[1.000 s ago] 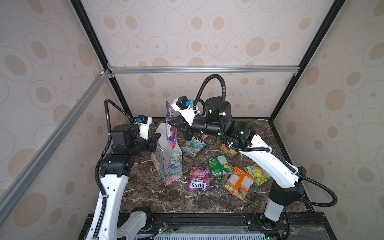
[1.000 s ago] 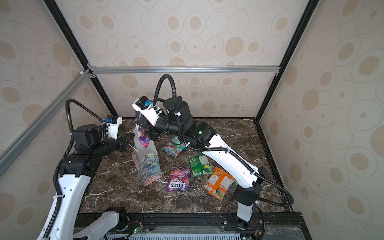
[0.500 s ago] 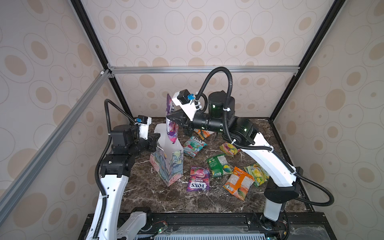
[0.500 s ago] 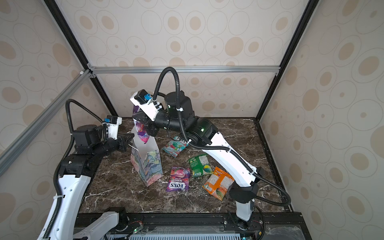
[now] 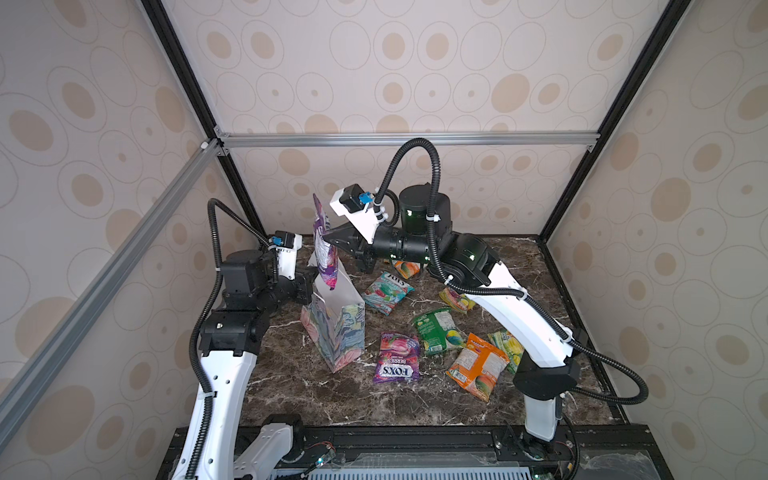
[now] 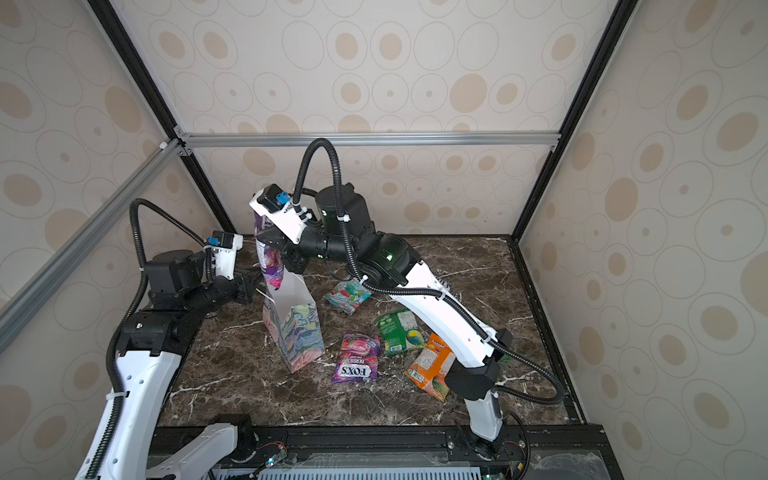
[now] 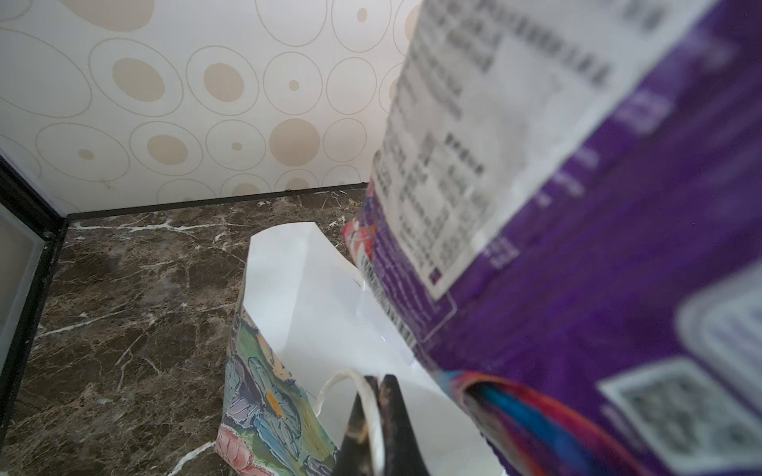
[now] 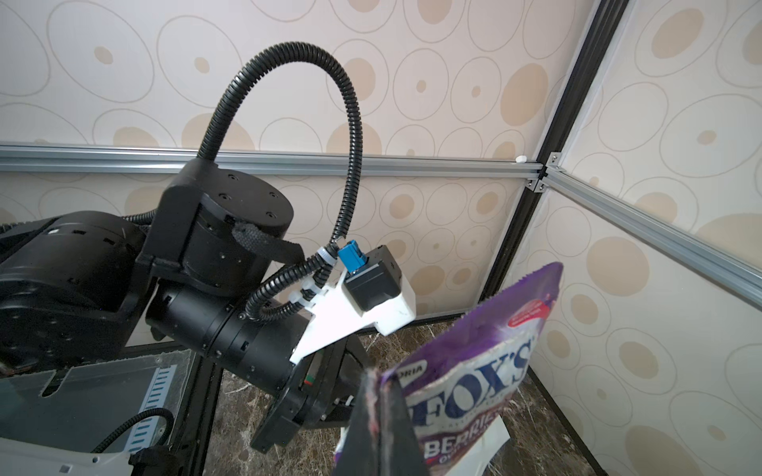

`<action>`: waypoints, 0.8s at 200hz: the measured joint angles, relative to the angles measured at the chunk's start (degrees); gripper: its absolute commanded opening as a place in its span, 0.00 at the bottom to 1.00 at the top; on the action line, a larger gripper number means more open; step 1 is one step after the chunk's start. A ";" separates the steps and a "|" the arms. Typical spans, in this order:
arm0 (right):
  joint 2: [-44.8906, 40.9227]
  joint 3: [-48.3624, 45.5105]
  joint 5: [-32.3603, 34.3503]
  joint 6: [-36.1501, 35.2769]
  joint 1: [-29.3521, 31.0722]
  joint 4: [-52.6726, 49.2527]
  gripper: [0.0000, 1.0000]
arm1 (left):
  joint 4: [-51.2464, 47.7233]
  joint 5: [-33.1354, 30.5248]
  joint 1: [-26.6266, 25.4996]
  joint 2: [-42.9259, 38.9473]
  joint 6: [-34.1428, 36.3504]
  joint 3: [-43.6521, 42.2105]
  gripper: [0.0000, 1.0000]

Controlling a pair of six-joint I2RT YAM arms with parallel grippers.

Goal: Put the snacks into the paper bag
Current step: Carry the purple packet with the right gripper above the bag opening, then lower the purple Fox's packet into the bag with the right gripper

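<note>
Overhead, in both top views: purple packet (image 5: 325, 253) hanging upright from right gripper (image 5: 326, 238) over paper bag (image 5: 338, 332), lower corner apparently just at the white mouth. Loose snacks (image 5: 436, 332) flat on marble table (image 5: 291, 382) beside bag. Left gripper (image 5: 309, 287) at bag's rim, grip unreadable from up there. Left wrist view only: jaws together on white cord handle (image 7: 330, 383). Right wrist view only: jaws clamped on packet's edge, "FOX'S" lettering legible.
</note>
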 measured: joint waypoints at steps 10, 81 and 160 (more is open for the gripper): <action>0.15 0.00 -0.55 -0.24 0.00 -0.02 0.00 | 0.00 -0.04 0.00 -0.09 0.00 -0.15 0.00; 2.19 4.33 -0.63 -1.42 0.02 0.13 0.00 | 0.00 -0.46 0.00 -0.28 0.04 -0.26 0.00; 2.10 3.96 0.74 -1.75 0.02 0.50 0.00 | 0.00 -0.66 0.00 -0.28 0.04 -0.26 0.00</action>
